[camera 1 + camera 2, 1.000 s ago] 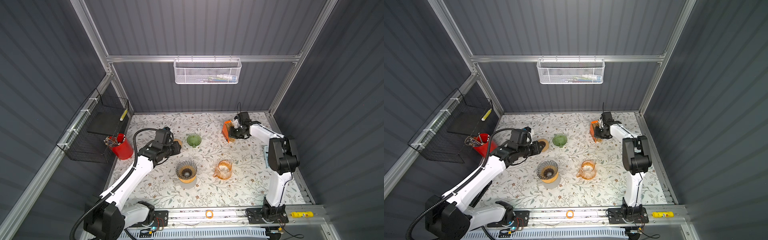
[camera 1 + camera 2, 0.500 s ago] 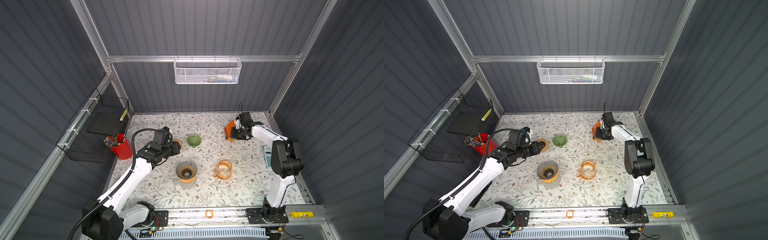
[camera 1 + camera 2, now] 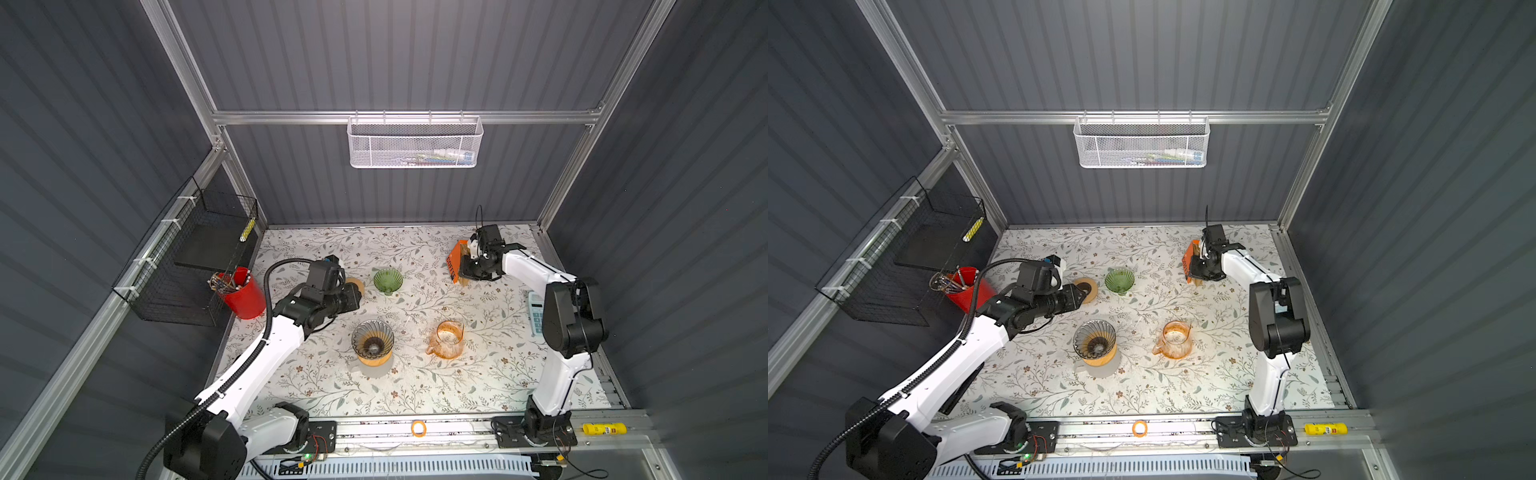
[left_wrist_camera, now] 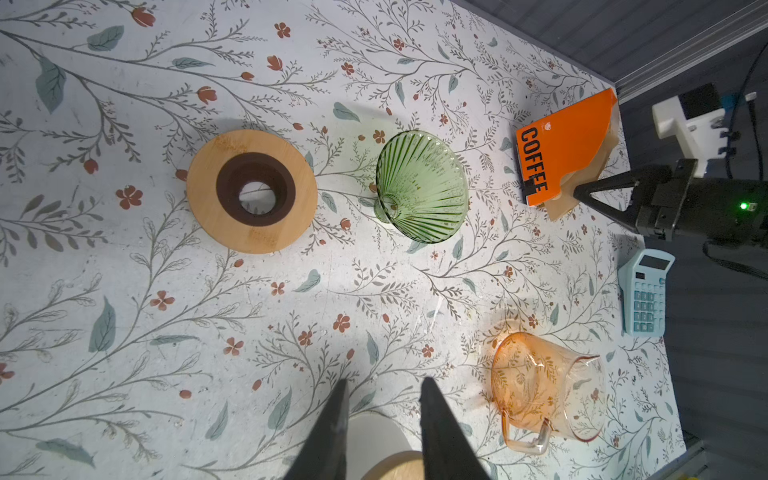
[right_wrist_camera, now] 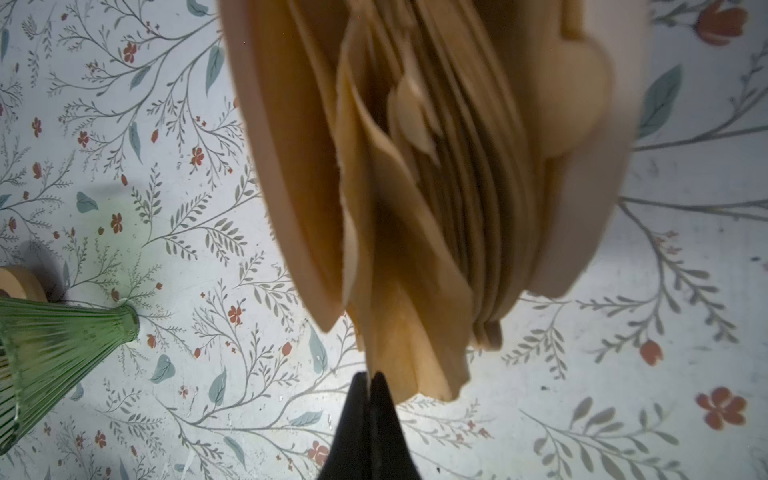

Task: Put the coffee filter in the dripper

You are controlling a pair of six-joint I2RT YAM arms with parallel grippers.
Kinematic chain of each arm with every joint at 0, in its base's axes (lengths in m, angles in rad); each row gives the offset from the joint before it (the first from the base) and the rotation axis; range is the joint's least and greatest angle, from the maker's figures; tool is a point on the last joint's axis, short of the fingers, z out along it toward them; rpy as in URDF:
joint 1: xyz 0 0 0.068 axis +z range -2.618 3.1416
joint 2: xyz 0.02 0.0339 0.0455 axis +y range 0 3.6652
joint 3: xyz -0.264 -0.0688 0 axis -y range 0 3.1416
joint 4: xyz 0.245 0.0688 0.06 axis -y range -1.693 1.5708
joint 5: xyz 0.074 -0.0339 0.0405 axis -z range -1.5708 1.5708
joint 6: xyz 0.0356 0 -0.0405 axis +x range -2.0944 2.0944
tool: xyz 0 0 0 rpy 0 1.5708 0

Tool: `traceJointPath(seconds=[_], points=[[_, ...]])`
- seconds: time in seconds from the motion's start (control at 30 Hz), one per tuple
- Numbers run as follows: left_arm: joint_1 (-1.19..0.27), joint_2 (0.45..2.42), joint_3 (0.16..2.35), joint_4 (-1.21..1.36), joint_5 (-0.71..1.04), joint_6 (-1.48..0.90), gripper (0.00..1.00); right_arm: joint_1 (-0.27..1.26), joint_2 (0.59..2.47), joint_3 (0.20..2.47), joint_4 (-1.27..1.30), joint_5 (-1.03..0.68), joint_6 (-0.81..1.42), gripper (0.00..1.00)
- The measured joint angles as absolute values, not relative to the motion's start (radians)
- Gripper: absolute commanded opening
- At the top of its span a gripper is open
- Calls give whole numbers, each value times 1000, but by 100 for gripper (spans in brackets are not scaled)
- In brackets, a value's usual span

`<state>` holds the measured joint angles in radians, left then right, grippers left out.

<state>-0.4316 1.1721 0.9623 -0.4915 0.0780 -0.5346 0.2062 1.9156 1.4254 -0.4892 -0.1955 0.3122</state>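
From my console the counter (image 3: 415,386) reads white, printed with grey-green branches, teal leaves and small rust-red flowers. The green dripper (image 4: 422,187) is ribbed glass. The smoky dripper (image 3: 372,340) is dark and ribbed too, on a tan wooden base. I make the coffee filter (image 5: 399,299) pale tan-brown and its box (image 4: 565,145) orange with black lettering. The pitcher (image 4: 544,386) is clear orange, the wooden ring (image 4: 208,195) light with a dark-brown centre, the calculator (image 4: 646,299) pale blue, the cup (image 3: 245,297) red. The left tool (image 4: 384,380) and right tool (image 5: 370,376) are black.

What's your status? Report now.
Right hand shut on filter at pack. Left hand open, empty. Dripper upright, nothing blocking.
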Motion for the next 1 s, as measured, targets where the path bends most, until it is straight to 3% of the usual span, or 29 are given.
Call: traceJointPath(seconds=[1.0], points=[[-432, 1105, 939, -492, 78, -535, 31, 233, 1806, 1360, -542, -131, 340, 0]])
